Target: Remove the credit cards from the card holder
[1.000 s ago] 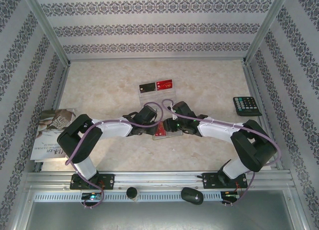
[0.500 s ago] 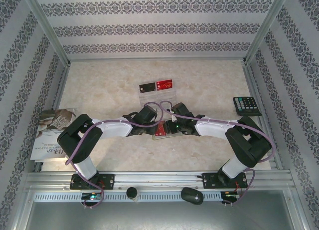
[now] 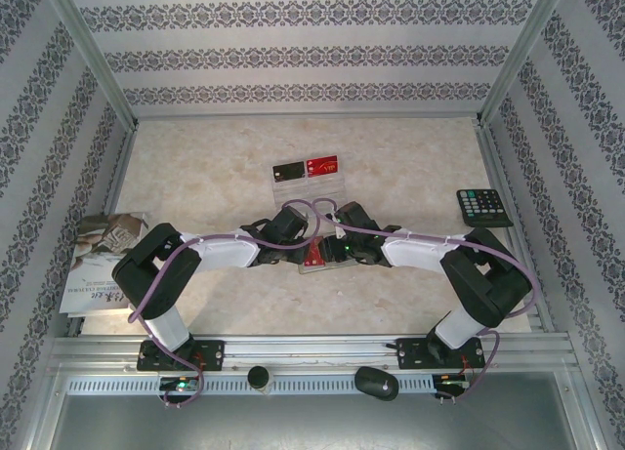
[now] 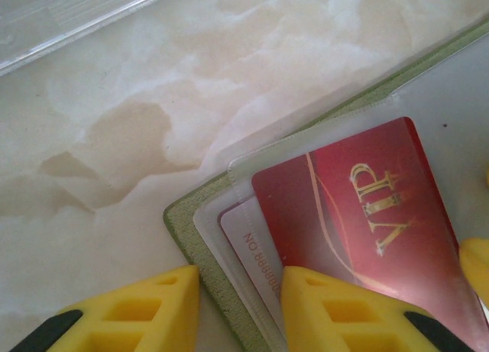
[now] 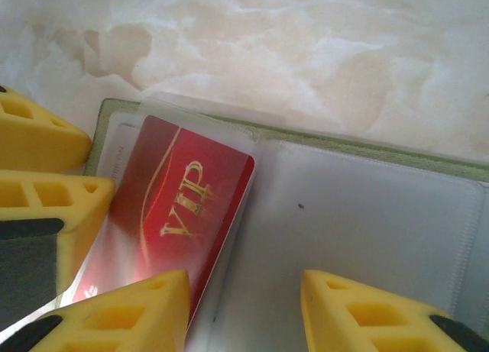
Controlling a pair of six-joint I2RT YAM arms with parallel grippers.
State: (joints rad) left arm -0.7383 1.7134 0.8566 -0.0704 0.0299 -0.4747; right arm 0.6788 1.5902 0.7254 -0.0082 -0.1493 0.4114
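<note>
Left wrist view has the left gripper (image 4: 238, 283) part-open, straddling the holder's (image 4: 179, 230) left corner, apparently to pin it so it cannot slide. The red card (image 4: 359, 214) sits partly out of its clear pocket, at the table's near middle. The right gripper (image 5: 244, 314) hangs open over it with one finger at the card's edge, likely to drag it free. Two cards (image 3: 320, 164) lie farther back.
</note>
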